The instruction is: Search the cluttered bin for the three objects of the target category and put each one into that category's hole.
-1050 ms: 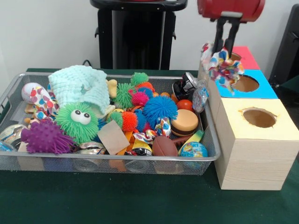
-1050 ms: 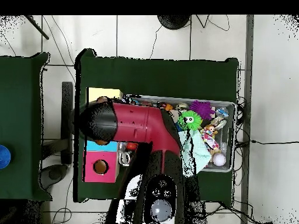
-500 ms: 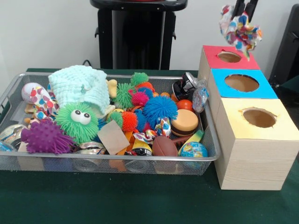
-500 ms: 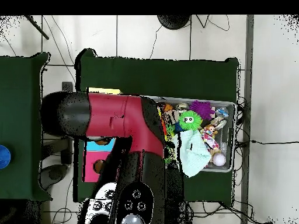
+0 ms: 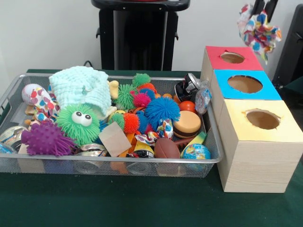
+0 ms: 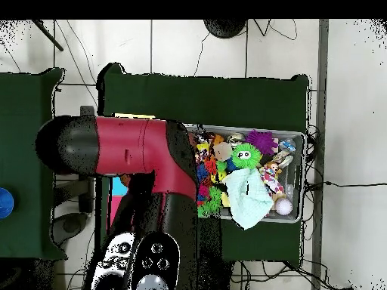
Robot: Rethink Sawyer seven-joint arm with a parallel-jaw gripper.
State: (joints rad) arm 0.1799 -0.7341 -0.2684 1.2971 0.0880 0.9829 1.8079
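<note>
Gripper (image 5: 263,4) with scrunchie (image 5: 258,27) shifted right of red box (image 5: 230,58); no writing legible

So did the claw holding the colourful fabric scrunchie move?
Yes. The claw with the multicoloured fabric scrunchie went up and rightwards, away from the red-topped wooden box.

The gripper (image 5: 264,4), clamped on the scrunchie (image 5: 258,28), is higher and further right in the front view than a second ago, when it hung at the red box (image 5: 231,60). Overhead, the arm (image 6: 128,151) now hides the boxes.
</note>
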